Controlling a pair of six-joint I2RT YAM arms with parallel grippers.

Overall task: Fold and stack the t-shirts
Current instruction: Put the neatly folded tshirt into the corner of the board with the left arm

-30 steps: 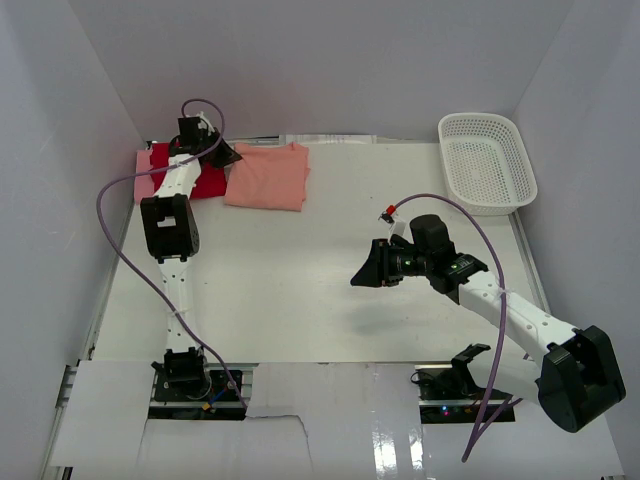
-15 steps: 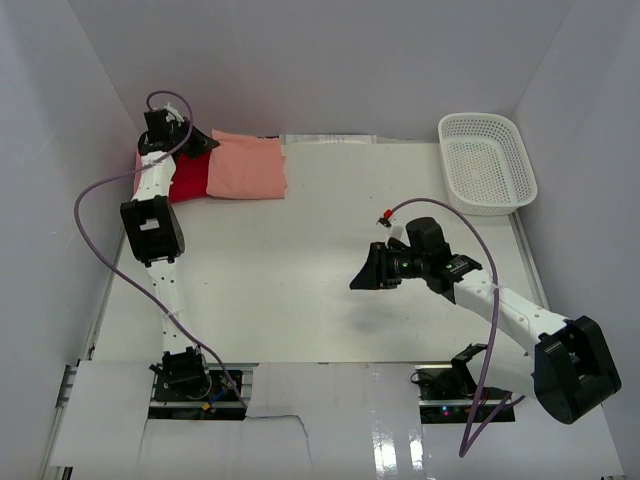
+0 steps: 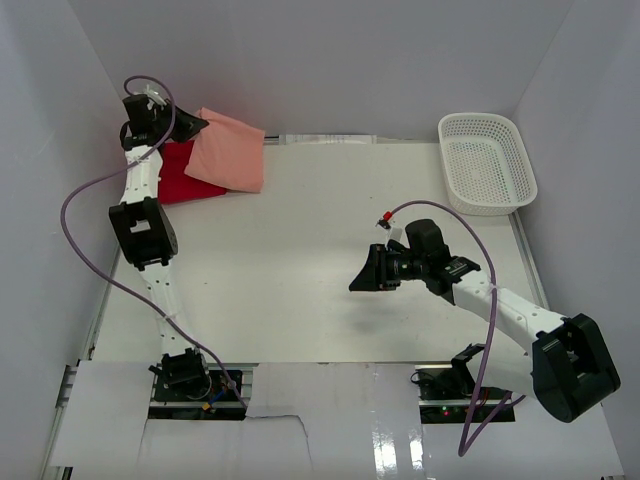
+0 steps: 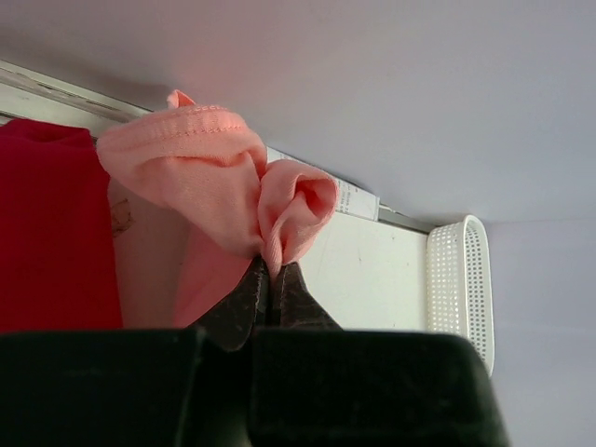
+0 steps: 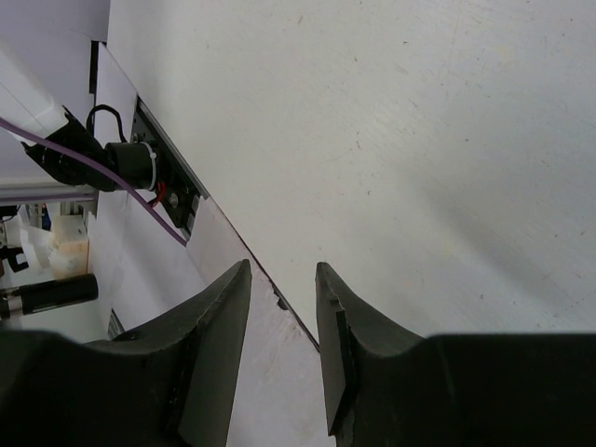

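A folded salmon-pink t-shirt (image 3: 228, 150) hangs lifted at the far left corner, its edge pinched in my left gripper (image 3: 193, 124), which is shut on it. In the left wrist view the cloth (image 4: 214, 182) bunches above the closed jaws of the left gripper (image 4: 268, 272). A bright red folded t-shirt (image 3: 180, 172) lies flat on the table partly under the salmon one, and it fills the left of the wrist view as the red t-shirt (image 4: 51, 233). My right gripper (image 3: 357, 279) hovers over the table's middle right, open with nothing between its fingers (image 5: 223, 307).
A white mesh basket (image 3: 487, 162) stands at the far right corner, also seen as the basket (image 4: 458, 279) in the left wrist view. The side and back walls close in on the left arm. A purple cable loops off each arm.
My left gripper has carried the salmon t-shirt leftward and toward the back corner, lifting it so it now overlaps the red one. The right arm has barely shifted.
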